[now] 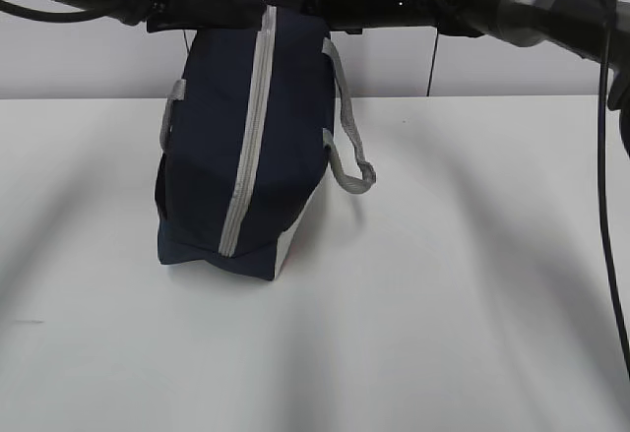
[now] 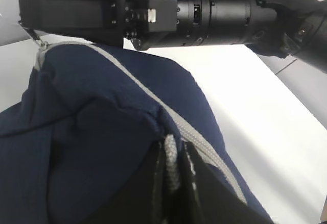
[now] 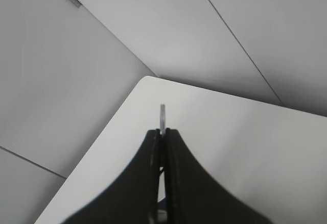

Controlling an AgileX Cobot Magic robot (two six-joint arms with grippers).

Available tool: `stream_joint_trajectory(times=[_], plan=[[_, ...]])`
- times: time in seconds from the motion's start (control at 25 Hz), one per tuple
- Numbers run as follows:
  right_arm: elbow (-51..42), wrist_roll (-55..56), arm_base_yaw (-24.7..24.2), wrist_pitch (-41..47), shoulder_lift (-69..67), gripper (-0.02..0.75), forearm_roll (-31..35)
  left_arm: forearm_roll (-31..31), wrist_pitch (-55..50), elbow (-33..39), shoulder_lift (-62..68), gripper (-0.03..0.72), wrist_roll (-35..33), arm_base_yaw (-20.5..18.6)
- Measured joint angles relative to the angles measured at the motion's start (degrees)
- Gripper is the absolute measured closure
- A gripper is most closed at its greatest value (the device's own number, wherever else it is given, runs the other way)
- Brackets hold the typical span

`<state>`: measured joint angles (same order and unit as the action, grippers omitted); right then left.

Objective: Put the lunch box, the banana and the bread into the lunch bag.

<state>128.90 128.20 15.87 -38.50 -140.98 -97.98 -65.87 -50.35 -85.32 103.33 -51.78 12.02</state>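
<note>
The navy lunch bag (image 1: 212, 137) stands on end on the white table, its grey zipper (image 1: 251, 127) run shut along the side facing me. My left gripper (image 2: 173, 145) is shut on a strip of grey webbing (image 2: 171, 163) at the bag's (image 2: 92, 132) upper end. My right gripper (image 3: 162, 130) is shut on the thin metal ring pull (image 3: 162, 114); its fingers (image 2: 66, 9) reach over the zipper's end in the left wrist view. Both arms meet above the bag's top. The lunch box, the banana and the bread are out of view.
The white table (image 1: 443, 284) stretches in front and to the right of the bag. One grey handle loop (image 1: 352, 156) hangs off the bag's right side. A black cable (image 1: 605, 206) drops along the right edge. A pale wall stands behind.
</note>
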Motion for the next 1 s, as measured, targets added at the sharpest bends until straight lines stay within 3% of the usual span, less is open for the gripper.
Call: stream_joint_trajectory(times=[0.2,0.36,0.48,0.56,0.88,1.0], plan=[[2.4,-0.1,-0.3,-0.7,-0.1,0.695,-0.3,0.0,0.2,0.0,0.0,0.675,0.0,0.0],[4.9,-0.1,-1.5,-2.7,-0.1,0.528,-1.3,-0.1,1.9,0.0,0.0,0.676,0.6,0.1],[7.8,0.4,-2.2,-5.8,-0.2,0.388,-5.9,-0.1,3.5,0.0,0.0,0.676,1.7,0.1],[10.0,1.6,-2.2,-8.1,-0.2,0.35,-8.0,-0.5,4.4,0.0,0.1,0.675,2.2,0.2],[12.1,2.6,-2.5,-15.4,4.4,0.328,-8.0,-4.7,11.2,0.0,4.7,0.662,2.7,0.2],[12.1,2.8,-2.5,-17.4,6.2,0.328,-8.0,-5.3,11.9,0.0,6.3,0.572,2.7,0.2]])
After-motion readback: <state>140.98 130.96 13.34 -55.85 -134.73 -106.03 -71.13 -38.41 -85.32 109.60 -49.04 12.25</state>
